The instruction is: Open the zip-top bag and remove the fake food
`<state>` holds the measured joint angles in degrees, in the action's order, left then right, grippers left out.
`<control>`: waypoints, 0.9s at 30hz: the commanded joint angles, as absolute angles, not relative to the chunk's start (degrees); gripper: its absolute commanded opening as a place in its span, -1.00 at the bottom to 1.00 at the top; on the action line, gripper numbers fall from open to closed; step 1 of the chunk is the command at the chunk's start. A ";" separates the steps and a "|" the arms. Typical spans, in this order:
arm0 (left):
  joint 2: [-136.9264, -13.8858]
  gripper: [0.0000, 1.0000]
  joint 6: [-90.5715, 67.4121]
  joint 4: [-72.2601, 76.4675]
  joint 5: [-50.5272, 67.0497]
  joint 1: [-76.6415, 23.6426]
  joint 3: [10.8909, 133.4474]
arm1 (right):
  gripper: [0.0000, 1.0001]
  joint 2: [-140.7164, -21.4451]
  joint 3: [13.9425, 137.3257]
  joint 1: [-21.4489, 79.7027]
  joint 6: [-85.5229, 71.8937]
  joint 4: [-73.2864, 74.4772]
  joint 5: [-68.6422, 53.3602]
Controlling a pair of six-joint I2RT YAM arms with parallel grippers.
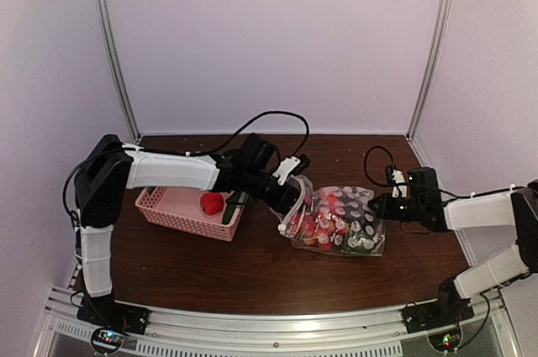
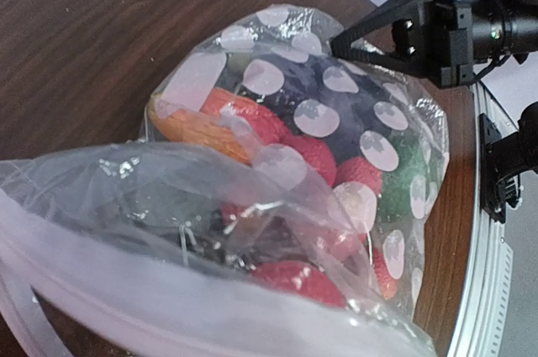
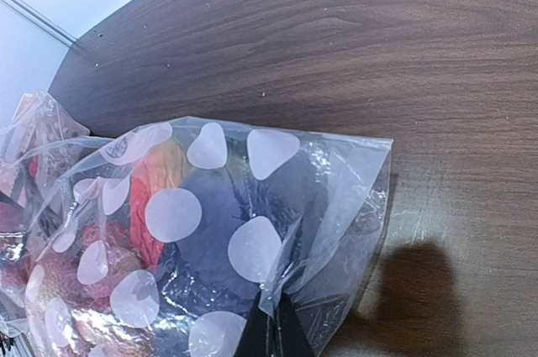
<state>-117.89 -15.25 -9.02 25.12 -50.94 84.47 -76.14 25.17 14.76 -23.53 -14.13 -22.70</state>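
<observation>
The two dark fingers of the right pincer (image 3: 271, 329) are closed together, and a fold of the clear crinkly plastic bag with white dots (image 3: 336, 181) is pinched between their tips. The bag spreads ahead and to the left of the pincer. Inside it, a dark purple rounded piece (image 3: 214, 206) lies just ahead of the tips. An orange plastic piece (image 3: 158, 170) and red plastic pieces (image 3: 63, 277) lie farther left. The brown wooden table (image 3: 378, 55) lies beyond, with a dark shadow (image 3: 416, 290) just right of the pincer.

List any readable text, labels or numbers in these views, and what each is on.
No text is legible in any view.
clear white-dotted plastic zip-top bag: faint printed mark on one white dot, too small and blurred to read.
pink perforated plastic basket: no label visible.
</observation>
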 commanded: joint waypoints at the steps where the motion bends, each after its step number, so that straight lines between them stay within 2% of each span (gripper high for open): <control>1: -112.72 -1.00 -13.95 -8.69 22.27 -50.36 83.24 | -1.00 -74.93 24.48 14.72 -23.37 -13.01 -20.47; 27: -93.44 -1.00 -16.40 -2.58 16.24 -48.35 74.71 | -1.00 -74.00 24.08 13.80 -23.83 -11.95 -18.08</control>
